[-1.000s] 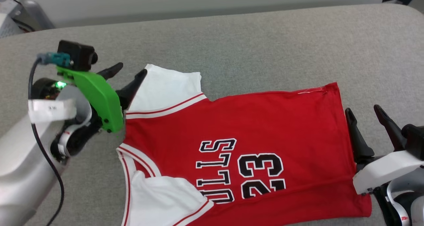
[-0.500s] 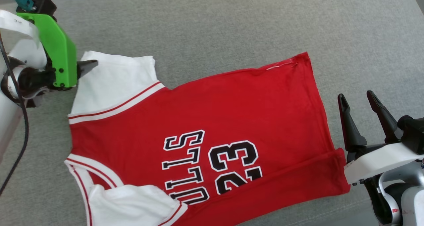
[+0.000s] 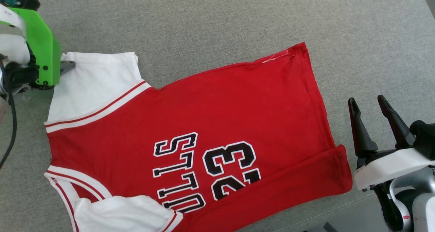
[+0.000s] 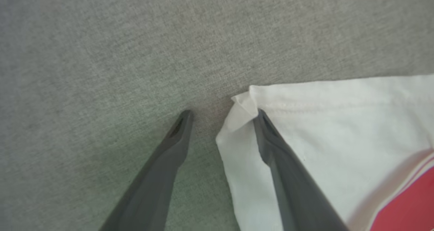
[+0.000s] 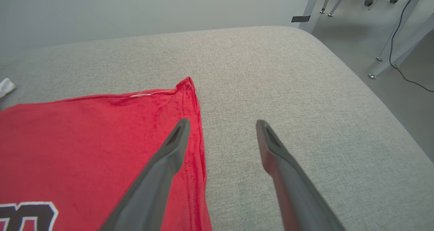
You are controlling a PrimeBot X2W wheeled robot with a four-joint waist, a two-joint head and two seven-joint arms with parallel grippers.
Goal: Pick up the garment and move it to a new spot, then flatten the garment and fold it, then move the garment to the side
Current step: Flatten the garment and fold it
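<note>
left gripper (image 4: 222, 111) is being held wide astride sleeve corner (image 4: 242, 102) of garment (image 3: 204, 116), likely for pinching; right gripper (image 3: 366, 100) is being held wide beside hem (image 3: 328, 123), ready.

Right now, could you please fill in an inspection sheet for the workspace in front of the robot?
Surface: grey fabric pad, bare around the shirt.
Job's things: garment lies spread front up; a white sleeve corner is curled at the left fingers, and the hem near the right gripper is turned over.
Clutter: nothing seen.
Grippers: left gripper open, straddling the sleeve corner, one finger over the sleeve and the other over bare pad; right gripper open, beside the hem, holding nothing.
Cables: black cable along the left arm; floor cable off the pad.
Surroundings: pale wall, metal legs on a grey floor.
</note>
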